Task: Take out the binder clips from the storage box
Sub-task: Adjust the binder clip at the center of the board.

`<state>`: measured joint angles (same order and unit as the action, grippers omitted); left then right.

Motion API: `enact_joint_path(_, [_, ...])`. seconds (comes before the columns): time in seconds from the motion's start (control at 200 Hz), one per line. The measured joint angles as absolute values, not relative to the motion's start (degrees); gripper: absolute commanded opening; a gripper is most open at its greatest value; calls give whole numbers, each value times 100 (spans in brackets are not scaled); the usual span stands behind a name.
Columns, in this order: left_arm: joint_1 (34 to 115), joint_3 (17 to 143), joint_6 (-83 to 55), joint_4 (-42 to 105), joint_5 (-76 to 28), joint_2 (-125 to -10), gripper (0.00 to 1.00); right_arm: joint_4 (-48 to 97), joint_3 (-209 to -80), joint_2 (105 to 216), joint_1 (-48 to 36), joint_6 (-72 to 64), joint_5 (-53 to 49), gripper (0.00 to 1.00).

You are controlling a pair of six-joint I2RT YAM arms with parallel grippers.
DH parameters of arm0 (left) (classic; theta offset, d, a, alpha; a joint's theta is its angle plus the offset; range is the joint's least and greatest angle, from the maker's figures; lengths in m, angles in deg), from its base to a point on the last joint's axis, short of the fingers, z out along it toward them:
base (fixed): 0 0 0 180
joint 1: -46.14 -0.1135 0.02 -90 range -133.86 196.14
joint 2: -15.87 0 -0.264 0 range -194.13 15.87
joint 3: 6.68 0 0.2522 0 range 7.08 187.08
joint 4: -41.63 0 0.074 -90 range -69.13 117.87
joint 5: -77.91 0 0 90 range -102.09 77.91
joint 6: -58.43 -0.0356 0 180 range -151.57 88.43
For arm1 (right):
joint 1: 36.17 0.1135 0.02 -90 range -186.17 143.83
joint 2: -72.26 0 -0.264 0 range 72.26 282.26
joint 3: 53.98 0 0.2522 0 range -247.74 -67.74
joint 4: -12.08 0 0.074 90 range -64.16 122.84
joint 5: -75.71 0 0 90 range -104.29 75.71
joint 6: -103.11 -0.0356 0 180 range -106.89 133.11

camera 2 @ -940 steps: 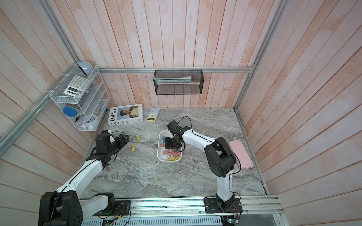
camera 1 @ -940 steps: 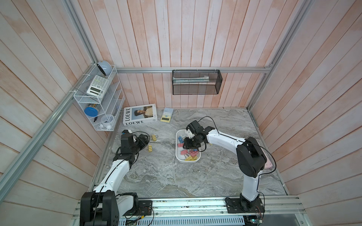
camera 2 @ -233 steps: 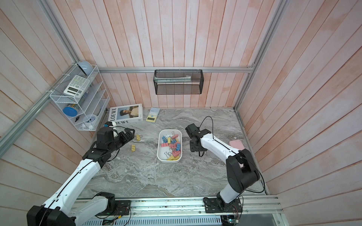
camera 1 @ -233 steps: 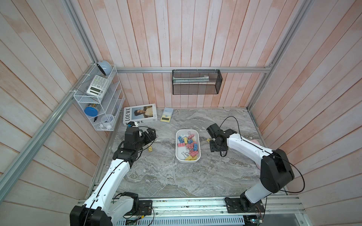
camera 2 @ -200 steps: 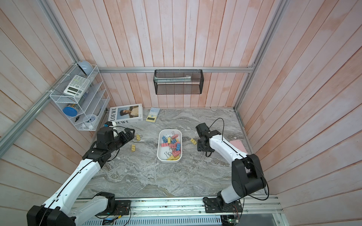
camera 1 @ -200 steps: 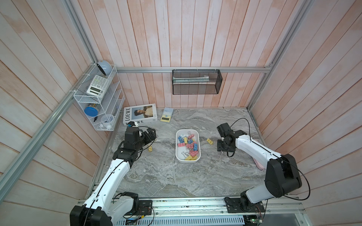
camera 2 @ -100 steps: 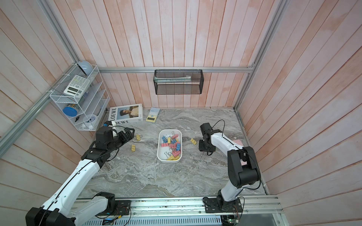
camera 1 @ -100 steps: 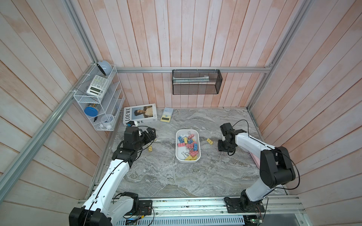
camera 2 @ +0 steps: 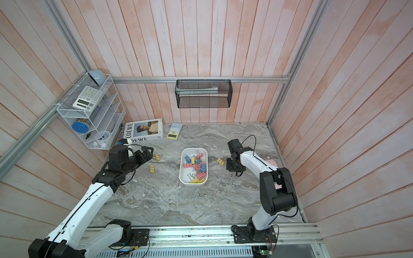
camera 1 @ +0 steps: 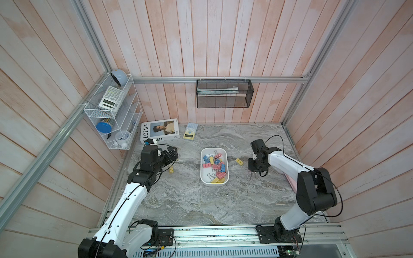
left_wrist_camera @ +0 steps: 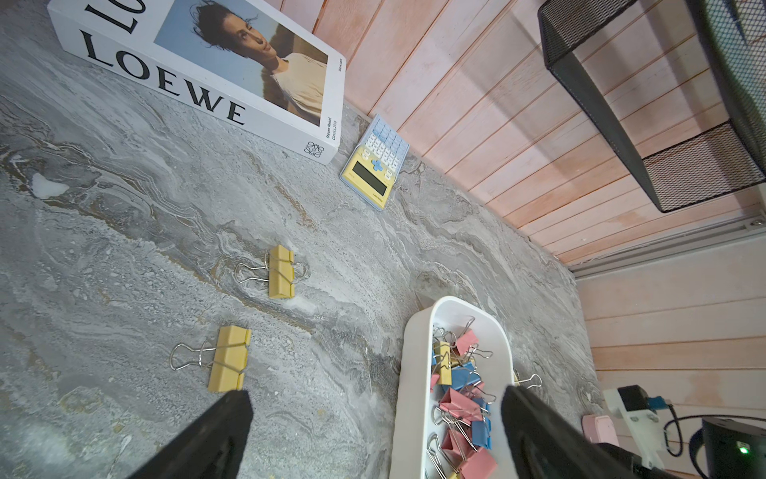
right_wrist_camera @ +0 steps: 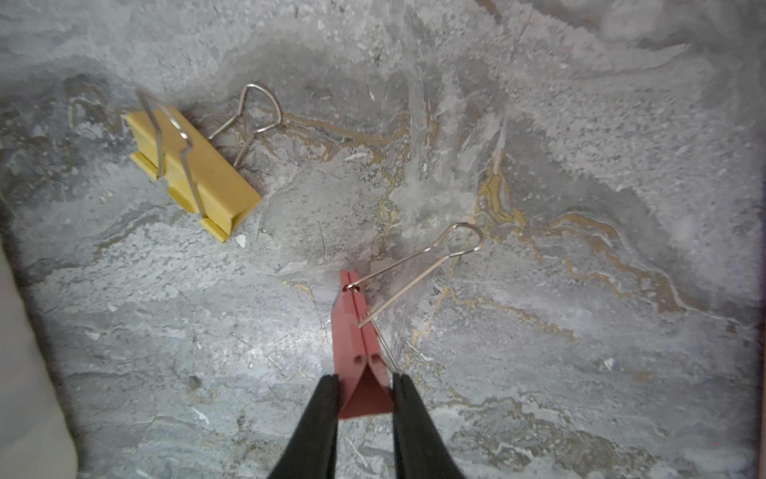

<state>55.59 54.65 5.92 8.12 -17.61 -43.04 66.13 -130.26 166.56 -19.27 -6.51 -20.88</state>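
The white storage box (camera 1: 202,165) (camera 2: 181,166) (left_wrist_camera: 408,373) sits mid-table with several pink, blue and yellow binder clips (camera 1: 215,166) (camera 2: 196,166) inside. One yellow clip (camera 1: 239,161) (right_wrist_camera: 195,170) lies on the marble right of the box. Two more yellow clips (left_wrist_camera: 281,271) (left_wrist_camera: 230,358) lie left of it. My right gripper (right_wrist_camera: 364,385) (camera 1: 253,167) points down at the table beyond that clip, shut on a pink binder clip (right_wrist_camera: 356,331) whose body sits between both fingers. My left gripper (left_wrist_camera: 375,400) (camera 2: 148,153) hovers wide open and empty near the left clips.
A LOEWE book (camera 1: 159,130) and a yellow-blue calculator (camera 1: 190,131) lie at the back left. A black mesh basket (camera 1: 223,93) hangs on the back wall and a white wire rack (camera 1: 114,116) on the left wall. A pink flat object (camera 2: 271,163) lies by the right wall.
My right arm left the box and swung right. A yellow clip now lies on the table there, and the right jaws have narrowed onto the pink clip. The left arm rose a little and opened its jaws wider.
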Motion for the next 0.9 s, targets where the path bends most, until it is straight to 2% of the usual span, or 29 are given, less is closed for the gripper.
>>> enact_joint_path(0.285, [5559,5465,594,810,-1744,-4291,100,7553,-13636,17248,-818,-609,-3869,17])
enact_joint_path(0.445, [5559,5465,594,814,-1739,-4221,100,7922,-13752,17703,-342,-618,-4595,17])
enact_joint_path(0.51, [5559,5465,594,812,-1739,-4213,100,8043,-13885,17897,-171,-633,-4818,20])
enact_joint_path(0.635, [5559,5465,594,801,-1718,-4184,100,8143,-14075,18107,82,-657,-4964,24])
enact_joint_path(0.71, [5559,5465,592,764,-1685,-4129,100,8139,-14136,18133,194,-694,-4912,31])
enact_joint_path(0.815, [5559,5465,590,731,-1630,-4042,100,7999,-14143,18144,283,-797,-4466,42])
enact_joint_path(0.9, [5559,5465,588,702,-1613,-4003,100,7817,-14097,18144,307,-850,-4086,43])
